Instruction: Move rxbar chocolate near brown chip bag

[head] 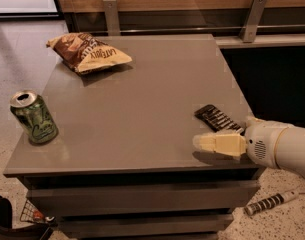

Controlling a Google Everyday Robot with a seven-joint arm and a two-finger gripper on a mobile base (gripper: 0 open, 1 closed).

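Note:
The rxbar chocolate (218, 118), a slim black bar with white lettering, lies flat near the right edge of the grey table (142, 99). The brown chip bag (87, 53), brown and tan-yellow with white lettering, lies at the table's far left corner, far from the bar. My gripper (219, 144), cream-coloured on a white arm coming in from the right, is low over the table's front right, just in front of the bar and pointing left. It holds nothing that I can see.
A green can (34, 118) stands upright near the table's front left edge. A striped black-and-white stick (269, 203) lies on the floor at the lower right. A wooden wall with metal brackets (111, 15) runs behind the table.

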